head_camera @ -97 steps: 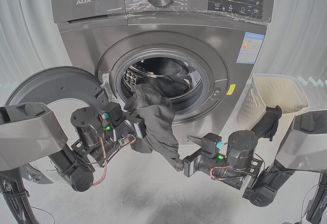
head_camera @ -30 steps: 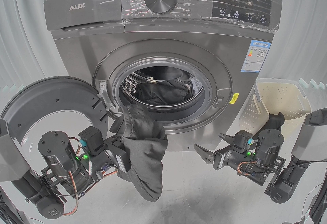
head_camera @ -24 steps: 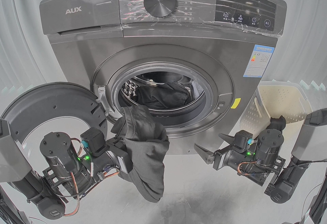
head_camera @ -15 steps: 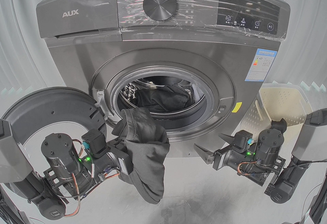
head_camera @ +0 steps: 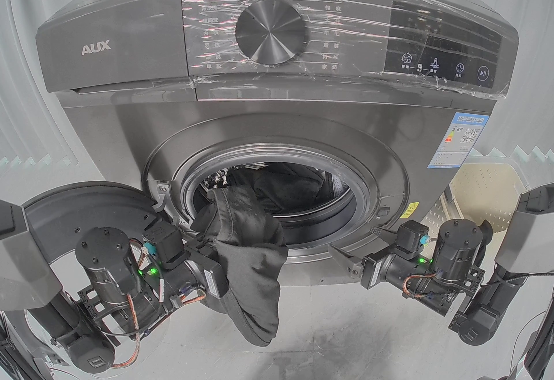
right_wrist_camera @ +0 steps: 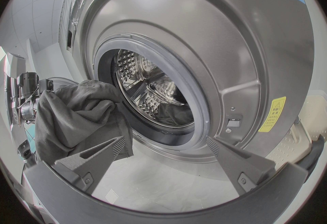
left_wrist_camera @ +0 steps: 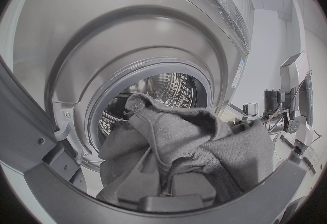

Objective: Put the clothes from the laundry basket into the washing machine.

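Pale curtains back the washing machine (head_camera: 277, 110), where the left gripper (left_wrist_camera: 184, 189), clenched on a dark garment (head_camera: 248, 260), holds it at the drum mouth's (head_camera: 300, 196) lower-left rim, seemingly for pushing inside, while the right gripper (right_wrist_camera: 164, 143) hangs spread, empty, beside the laundry basket (head_camera: 490, 191).

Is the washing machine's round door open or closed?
Open. The door is swung out to the left of the washing machine, and dark clothes show inside the drum.
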Robot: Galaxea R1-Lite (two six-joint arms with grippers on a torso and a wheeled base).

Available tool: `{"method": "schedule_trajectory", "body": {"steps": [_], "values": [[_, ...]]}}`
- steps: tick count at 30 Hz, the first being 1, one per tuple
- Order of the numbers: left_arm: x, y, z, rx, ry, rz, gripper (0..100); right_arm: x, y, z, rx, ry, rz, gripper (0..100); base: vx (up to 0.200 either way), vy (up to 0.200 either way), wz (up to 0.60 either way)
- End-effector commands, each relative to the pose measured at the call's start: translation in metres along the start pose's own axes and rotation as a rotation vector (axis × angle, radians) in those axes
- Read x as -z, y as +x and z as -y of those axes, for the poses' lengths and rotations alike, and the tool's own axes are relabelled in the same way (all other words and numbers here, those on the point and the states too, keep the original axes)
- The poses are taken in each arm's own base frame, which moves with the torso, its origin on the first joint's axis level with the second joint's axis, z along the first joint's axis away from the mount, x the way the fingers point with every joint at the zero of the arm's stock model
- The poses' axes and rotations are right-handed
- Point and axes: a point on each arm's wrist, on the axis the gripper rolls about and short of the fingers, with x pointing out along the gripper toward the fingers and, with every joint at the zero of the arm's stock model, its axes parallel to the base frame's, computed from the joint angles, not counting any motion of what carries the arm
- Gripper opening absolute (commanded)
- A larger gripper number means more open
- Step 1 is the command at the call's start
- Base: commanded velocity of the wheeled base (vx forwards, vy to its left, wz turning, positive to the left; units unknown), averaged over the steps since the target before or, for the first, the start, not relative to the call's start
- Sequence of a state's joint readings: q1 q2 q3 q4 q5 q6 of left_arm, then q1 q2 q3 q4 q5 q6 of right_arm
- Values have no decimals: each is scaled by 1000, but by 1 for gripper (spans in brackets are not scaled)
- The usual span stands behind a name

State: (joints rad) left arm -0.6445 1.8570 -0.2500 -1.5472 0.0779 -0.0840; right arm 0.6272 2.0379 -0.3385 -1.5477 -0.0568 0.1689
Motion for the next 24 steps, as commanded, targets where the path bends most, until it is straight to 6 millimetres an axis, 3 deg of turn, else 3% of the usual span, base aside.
{"method": "schedule_trajectory", "body": {"steps": [1, 8, 15, 24], "values": [[1, 1, 0, -1, 0, -5, 0, 0, 0, 0, -2, 0, 0, 100, 0, 0, 0], [0, 2, 4, 12, 1, 5, 0, 0, -5, -12, -40, -6, -3, 100, 0, 0, 0], [16, 36, 6, 52, 3, -21, 0, 11, -19, -19, -71, -13, -69, 100, 0, 0, 0], [30, 60, 8, 71, -62, -39, 0, 15, -36, -25, -103, -30, -105, 100, 0, 0, 0]]}}
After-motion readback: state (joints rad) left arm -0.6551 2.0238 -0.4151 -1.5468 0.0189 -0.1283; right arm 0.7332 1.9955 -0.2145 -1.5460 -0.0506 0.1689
